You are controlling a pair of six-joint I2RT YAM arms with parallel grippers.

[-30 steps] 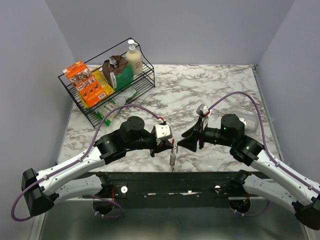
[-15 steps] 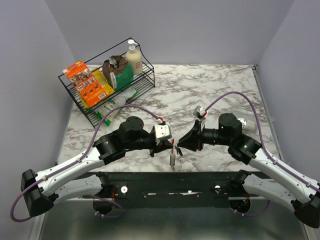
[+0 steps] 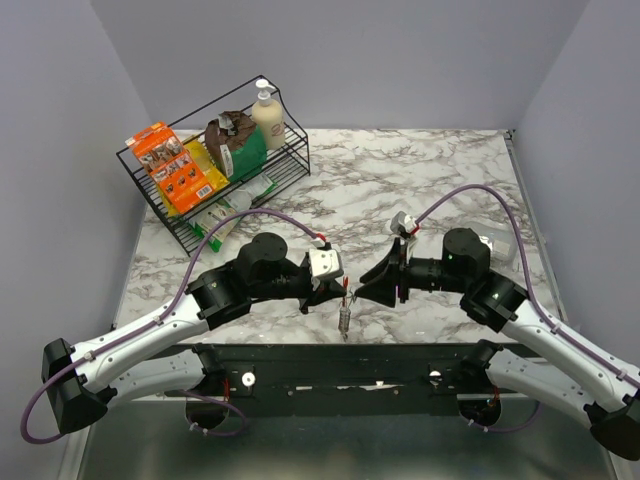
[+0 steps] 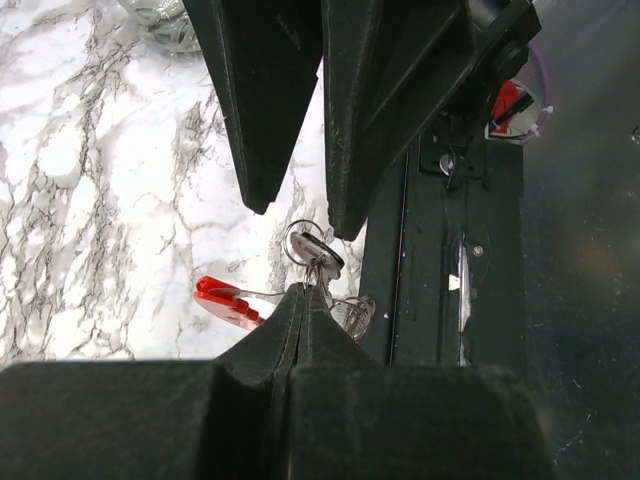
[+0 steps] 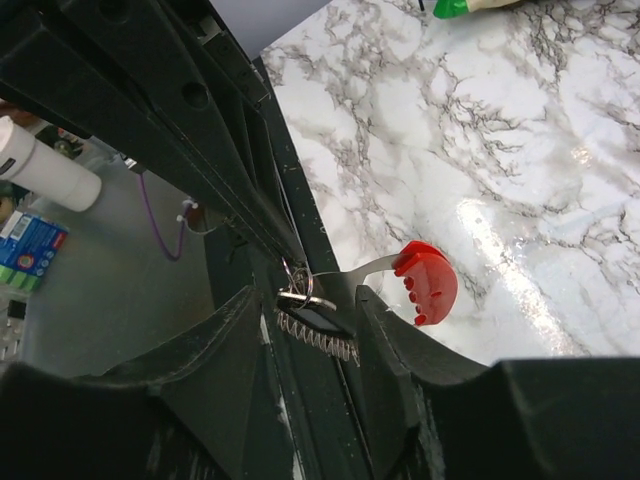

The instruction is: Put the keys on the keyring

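Keyring [image 5: 425, 280] hangs at the near table [image 3: 450, 170] edge, red clip over marble, ribbed chain [image 5: 315, 337] below. Left gripper [image 4: 305, 297] jaws are clenched on its wire loop. A small dark oval piece, apparently a key [image 4: 318, 250], sits between the right gripper's [image 5: 305, 300] spread jaws, facing head-on. The wire rack [image 3: 287, 168] stands well apart; nothing obstructs.

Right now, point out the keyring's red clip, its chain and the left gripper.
Red clip [image 5: 428, 282]: right wrist view, centre of tab.
Chain [image 5: 316, 337]: right wrist view, mid coil.
Left gripper [image 4: 305, 290]: left wrist view, between shut fingertips.
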